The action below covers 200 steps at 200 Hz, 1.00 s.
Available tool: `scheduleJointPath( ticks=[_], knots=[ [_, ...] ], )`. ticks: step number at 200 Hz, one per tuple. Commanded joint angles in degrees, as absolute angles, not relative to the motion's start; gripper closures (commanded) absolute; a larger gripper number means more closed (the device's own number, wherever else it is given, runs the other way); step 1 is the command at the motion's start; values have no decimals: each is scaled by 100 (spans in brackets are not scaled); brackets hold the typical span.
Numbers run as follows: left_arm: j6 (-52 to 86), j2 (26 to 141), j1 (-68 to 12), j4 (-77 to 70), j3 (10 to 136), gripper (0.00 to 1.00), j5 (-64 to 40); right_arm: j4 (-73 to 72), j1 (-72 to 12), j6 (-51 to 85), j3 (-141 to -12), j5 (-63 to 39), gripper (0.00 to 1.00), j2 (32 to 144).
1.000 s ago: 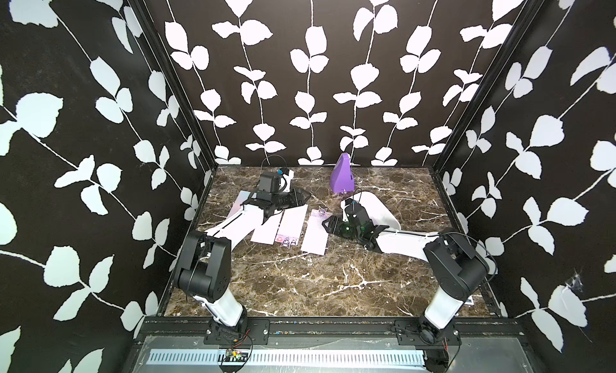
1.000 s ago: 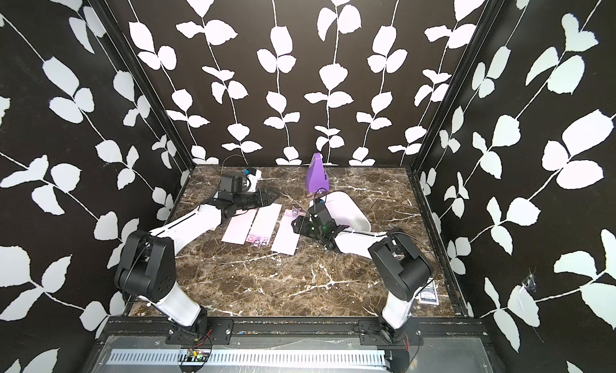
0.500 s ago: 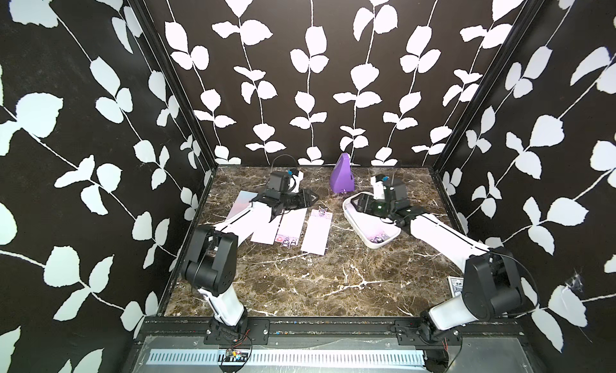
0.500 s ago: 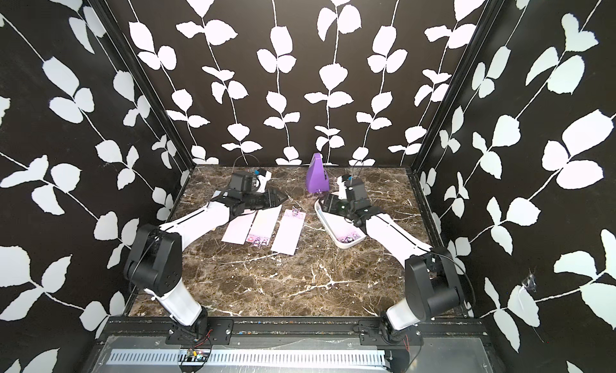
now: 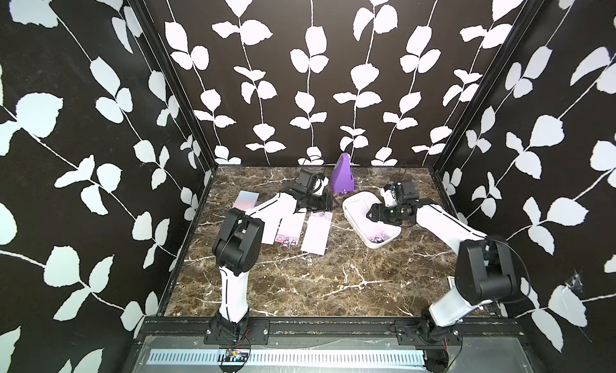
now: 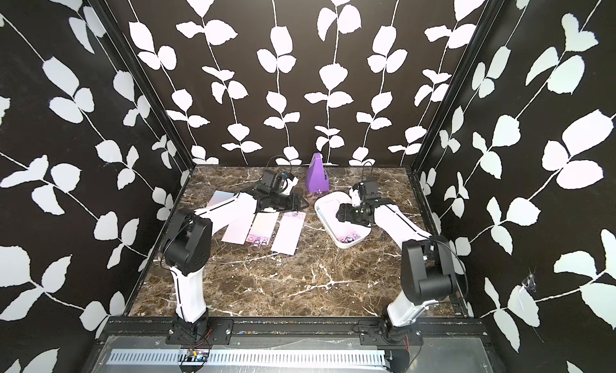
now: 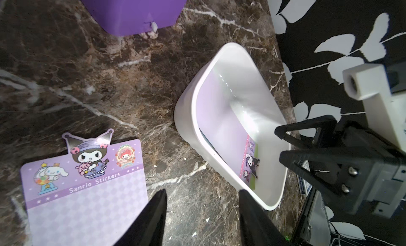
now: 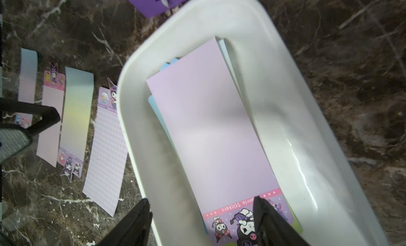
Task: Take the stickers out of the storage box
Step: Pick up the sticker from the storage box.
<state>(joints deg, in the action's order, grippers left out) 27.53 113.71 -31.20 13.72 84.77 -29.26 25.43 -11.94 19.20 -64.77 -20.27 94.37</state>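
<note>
While stickers (image 8: 208, 128) lie in the storage box (image 8: 296, 115) under the spread, empty right end effector (image 8: 200, 199), the topmost must be pinched.

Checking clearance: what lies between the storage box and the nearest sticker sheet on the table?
Bare marble table, in the left wrist view, between storage box and sheet; the open left hand hovers over that stretch.
</note>
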Motion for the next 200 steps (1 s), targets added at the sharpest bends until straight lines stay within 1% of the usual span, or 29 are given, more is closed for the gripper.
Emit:
scheduleJointPath(
  ticks=[1,9,102,200],
  knots=[
    [2659,11469,-3149,1751,8693,45,-2913,2818,-1187,1624,-6750,-2083,21,9761],
    [2677,11531,-3177,1757,8747,45,-2924,2900,-1187,1564,-6827,-2023,19,9871],
    [2802,12190,-3471,1752,9439,45,-3077,3130,-1184,1303,-7195,-1481,19,10356],
    [2845,12642,-3489,1770,9783,45,-3170,3142,-1169,1253,-7391,-1624,18,10714]
  ],
)
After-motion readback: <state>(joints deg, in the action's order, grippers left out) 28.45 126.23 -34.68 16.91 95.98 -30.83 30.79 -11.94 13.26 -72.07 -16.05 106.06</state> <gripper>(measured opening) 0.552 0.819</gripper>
